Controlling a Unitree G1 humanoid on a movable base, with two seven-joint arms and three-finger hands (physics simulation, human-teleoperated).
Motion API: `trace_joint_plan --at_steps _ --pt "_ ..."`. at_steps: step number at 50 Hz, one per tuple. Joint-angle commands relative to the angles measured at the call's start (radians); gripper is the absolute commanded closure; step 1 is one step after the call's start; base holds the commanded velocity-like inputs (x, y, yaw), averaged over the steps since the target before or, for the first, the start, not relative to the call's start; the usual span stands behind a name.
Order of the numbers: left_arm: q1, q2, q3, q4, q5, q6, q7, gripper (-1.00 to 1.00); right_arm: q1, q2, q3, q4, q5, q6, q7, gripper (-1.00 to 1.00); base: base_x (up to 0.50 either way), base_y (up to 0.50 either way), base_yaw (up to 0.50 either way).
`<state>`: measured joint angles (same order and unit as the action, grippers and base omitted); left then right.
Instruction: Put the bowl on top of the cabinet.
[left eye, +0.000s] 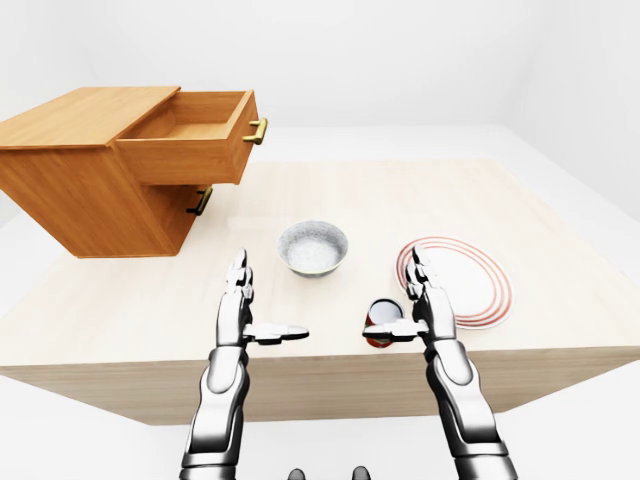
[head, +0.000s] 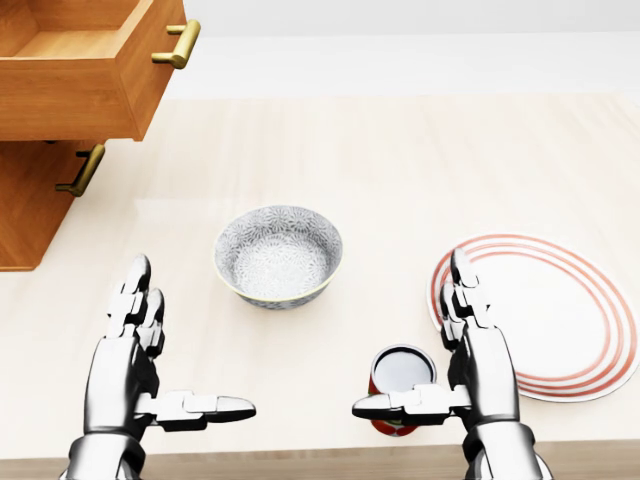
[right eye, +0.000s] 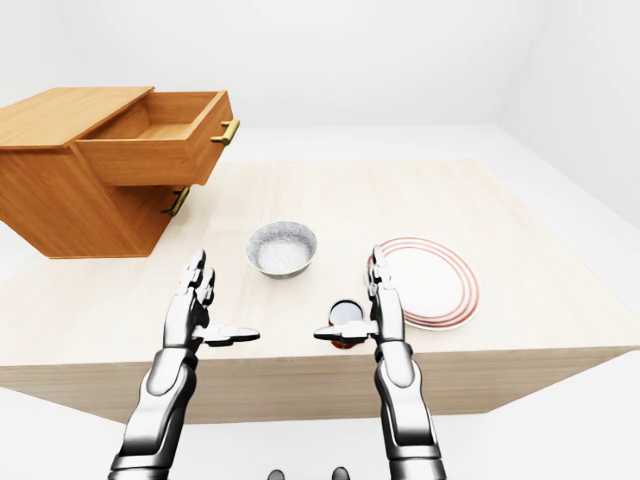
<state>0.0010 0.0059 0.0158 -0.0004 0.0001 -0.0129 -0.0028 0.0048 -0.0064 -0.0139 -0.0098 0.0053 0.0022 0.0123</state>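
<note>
Two open vessels sit on the pale wooden table. The round grey-patterned ceramic bowl, speckled inside and rimmed with a thin light edge, stands upright near the table's middle in the head view and holds nothing that can be seen. The small red cylindrical cup stands lower and to the right, just beside the thumb of the right hand; its inside looks pale grey, and whether that is liquid or bare wall cannot be told.

To the right of the cup lies the flat white plate with red concentric rings, bare on top. At the upper left stands the box-shaped honey-coloured wooden cabinet, its top a smooth flat panel. Its upper drawer is pulled out and shows an empty wooden interior; a brass bar handle is on its face. A second brass handle marks the lower drawer, which is partly hidden under the open one.

The silver three-fingered left hand hovers over the table below and left of the bowl, fingers straight, thumb stretched sideways, spread wide and holding nothing. The silver three-fingered right hand mirrors it between cup and plate, likewise spread and empty. In the head view the cabinet is cut off by the left and top edges, and both forearms run off the bottom.
</note>
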Motion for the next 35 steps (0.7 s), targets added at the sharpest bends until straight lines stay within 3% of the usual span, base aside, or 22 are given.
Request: trace_joint_plan --at_steps 1,3,6,7,10,15,21,31,35 --pt "-0.008 0.011 0.033 -0.009 -0.011 -0.007 0.007 -1.0 0.007 -0.01 -0.021 -0.019 0.003 0.008 0.012 -1.0 0.0 0.0 0.0" --pt "-0.008 0.01 0.031 -0.002 -0.008 -0.013 0.012 -1.0 0.008 -0.01 -0.021 -0.02 0.002 0.007 0.012 -1.0 0.0 0.0 0.0" --pt "0.001 0.002 0.011 0.041 0.012 -0.057 0.024 -1.0 0.009 -0.01 -0.021 -0.019 -0.004 0.006 0.008 -1.0 0.0 0.0 0.0" --pt "0.002 0.001 0.01 0.041 0.012 -0.058 0.025 -1.0 0.008 -0.01 -0.021 -0.017 -0.004 0.005 0.008 -1.0 0.0 0.0 0.0" --pt "0.008 0.001 0.008 0.012 -0.004 -0.028 0.015 -1.0 0.006 -0.01 -0.02 -0.012 -0.009 0.004 0.005 -1.0 0.0 0.0 0.0" --pt "0.01 0.002 0.008 0.004 0.0 -0.03 0.019 -1.0 0.013 -0.008 -0.017 -0.031 -0.007 0.014 0.008 -1.0 0.0 0.0 0.0" --pt "0.013 0.005 0.018 -0.018 -0.018 -0.004 0.012 -1.0 0.017 -0.006 -0.006 -0.036 -0.019 0.027 0.007 -1.0 0.0 0.0 0.0" --pt "0.032 0.005 0.023 -0.039 -0.016 -0.027 0.014 -1.0 0.016 -0.004 0.0 -0.043 -0.022 0.043 0.012 -1.0 0.0 0.0 0.0" --pt "0.046 0.002 0.025 -0.069 -0.03 -0.022 0.013 -1.0 0.015 -0.004 0.0 -0.045 -0.015 0.043 0.02 -1.0 0.0 0.0 0.0"
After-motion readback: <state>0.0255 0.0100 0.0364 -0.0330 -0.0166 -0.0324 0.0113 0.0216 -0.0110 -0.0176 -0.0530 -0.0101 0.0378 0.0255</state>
